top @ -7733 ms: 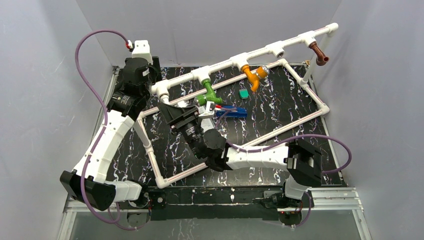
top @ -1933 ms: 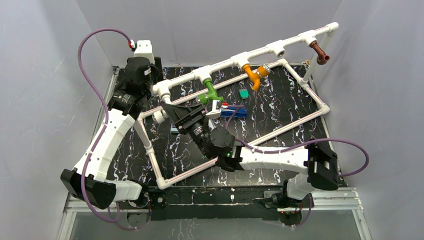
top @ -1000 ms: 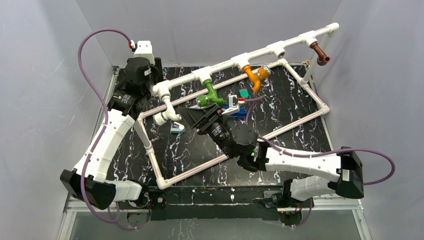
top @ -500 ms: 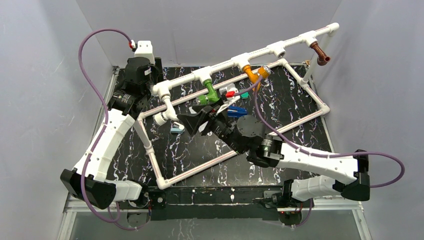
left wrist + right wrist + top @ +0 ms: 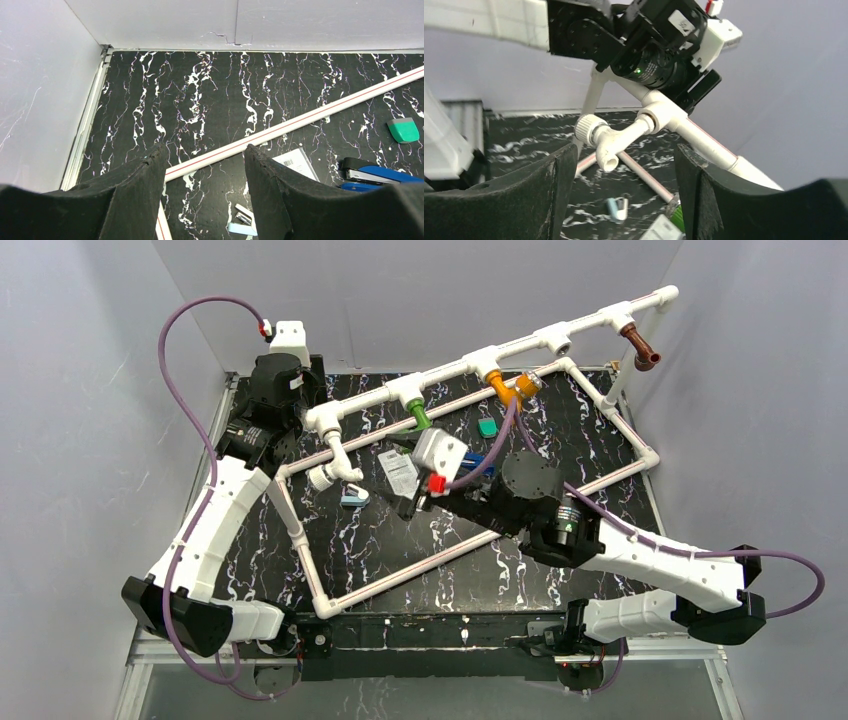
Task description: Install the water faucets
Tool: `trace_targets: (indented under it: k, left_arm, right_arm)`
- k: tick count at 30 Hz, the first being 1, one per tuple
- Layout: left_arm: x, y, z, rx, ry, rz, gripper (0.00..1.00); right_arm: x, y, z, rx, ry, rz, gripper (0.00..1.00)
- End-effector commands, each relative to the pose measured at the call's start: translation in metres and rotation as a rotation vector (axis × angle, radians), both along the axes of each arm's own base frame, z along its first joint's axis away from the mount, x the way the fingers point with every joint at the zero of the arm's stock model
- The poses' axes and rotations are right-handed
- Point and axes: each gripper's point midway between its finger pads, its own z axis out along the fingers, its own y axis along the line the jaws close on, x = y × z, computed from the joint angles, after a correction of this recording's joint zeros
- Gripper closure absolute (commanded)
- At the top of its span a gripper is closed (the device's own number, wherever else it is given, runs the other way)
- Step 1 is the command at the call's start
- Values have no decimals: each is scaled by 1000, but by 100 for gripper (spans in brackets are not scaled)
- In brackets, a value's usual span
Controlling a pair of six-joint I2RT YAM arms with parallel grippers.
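Pipe frame standing on a black, white-veined mat, with plain grey walls closing round it.
Top view: white faucet, green faucet, orange faucet and brown faucet are hanging from the frame's raised rail, running from its left end to its right. The green one is partly hiding behind the right wrist. Left wrist view: left gripper is hovering released above the frame's lower pipe, gripping nothing. Right wrist view: right gripper is gaping empty, facing the white faucet at the frame's end tee and not touching it.
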Motion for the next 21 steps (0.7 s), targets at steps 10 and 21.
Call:
trace_targets:
  k: [10,21]
  left_arm:
    - [-39,-18,-117,146,414,-113,44]
    - [-40,-17,-115,147,409,-111,44]
  right_arm:
    - [-3,17,-11,-352,-827,25,19]
    - [18,48,-52,-654,-1111,-118,17]
